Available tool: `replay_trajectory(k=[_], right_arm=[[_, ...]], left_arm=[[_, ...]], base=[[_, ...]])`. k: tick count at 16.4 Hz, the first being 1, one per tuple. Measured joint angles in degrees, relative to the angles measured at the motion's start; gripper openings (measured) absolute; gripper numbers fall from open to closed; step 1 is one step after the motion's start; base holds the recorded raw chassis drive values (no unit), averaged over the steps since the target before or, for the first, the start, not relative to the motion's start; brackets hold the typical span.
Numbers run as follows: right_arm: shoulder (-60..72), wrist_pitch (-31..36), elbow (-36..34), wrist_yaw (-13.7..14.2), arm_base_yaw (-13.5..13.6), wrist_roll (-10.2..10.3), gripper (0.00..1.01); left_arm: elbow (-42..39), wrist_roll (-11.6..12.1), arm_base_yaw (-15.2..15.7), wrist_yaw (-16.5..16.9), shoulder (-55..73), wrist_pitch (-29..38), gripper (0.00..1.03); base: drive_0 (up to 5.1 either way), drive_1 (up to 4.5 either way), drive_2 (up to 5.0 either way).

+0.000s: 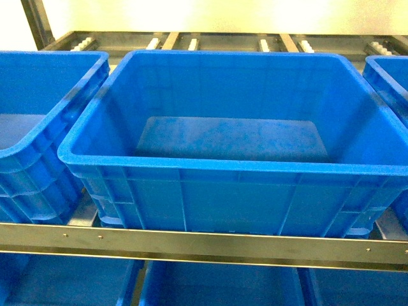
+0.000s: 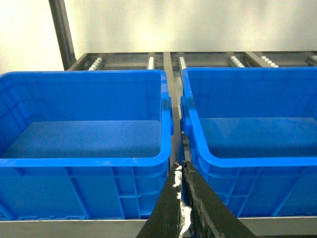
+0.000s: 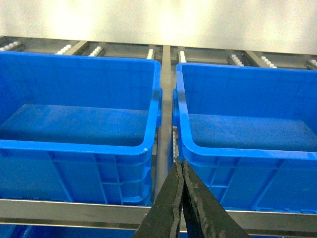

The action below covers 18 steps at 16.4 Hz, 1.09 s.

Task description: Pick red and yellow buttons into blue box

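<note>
While both pincers (image 2: 181,171) (image 3: 180,166) pressed closed, holding nothing, blue box (image 1: 210,167) sits beyond tips.

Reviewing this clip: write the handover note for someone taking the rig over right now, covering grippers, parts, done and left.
Left gripper: shut, holding nothing, raised in front of the shelf.
Right gripper: shut, holding nothing, likewise in front of the shelf.
Blue box: centred on the shelf in the head view; nothing on the part of its floor that shows. Neighbouring crates sit on both sides.
Red and yellow buttons: not in any view.
Done: no button shows in the box.
Left: find both buttons, pick each, drop them in.
</note>
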Motion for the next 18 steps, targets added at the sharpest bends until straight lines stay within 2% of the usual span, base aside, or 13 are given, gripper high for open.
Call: replay_trajectory(k=[2, 3, 4, 7, 9, 17, 18], right_arm=[[-1.7, -1.6, 0.0, 0.0, 0.0, 0.0, 0.02], [-6.8, -9.6, 0.0, 0.0, 0.0, 0.0, 0.02], [-10.8, -11.5, 0.0, 0.0, 0.0, 0.0, 0.02], [-11.1, -11.4, 0.0, -0.1, 0.0, 0.0, 0.02], [-11.1, -11.6, 0.0, -0.1, 0.0, 0.0, 0.02], [-11.1, -11.6, 0.0, -0.2, 0.0, 0.0, 0.03], [-11.1, -11.6, 0.0, -0.2, 0.0, 0.0, 0.15]], left_arm=[[0.0, 0.0, 0.0, 0.0, -2.6, -2.5, 0.02], [0.0, 0.0, 0.0, 0.0, -3.8, -3.8, 0.02], [0.0, 0.0, 0.0, 0.0, -4.8, -4.7, 0.02], [0.0, 0.0, 0.0, 0.0, -7.7, -7.7, 0.02], [0.0, 0.0, 0.0, 0.0, -16.7, -18.1, 0.02], [0.0, 0.0, 0.0, 0.0, -17.0, -17.9, 0.02], [0.0, -0.1, 0.0, 0.0, -17.0, -17.9, 0.13]], base=[[0.0, 0.0, 0.0], [0.0, 0.0, 0.0], [0.0, 0.0, 0.0], [0.0, 0.0, 0.0], [0.0, 0.0, 0.0], [0.0, 0.0, 0.0], [0.0, 0.0, 0.0]])
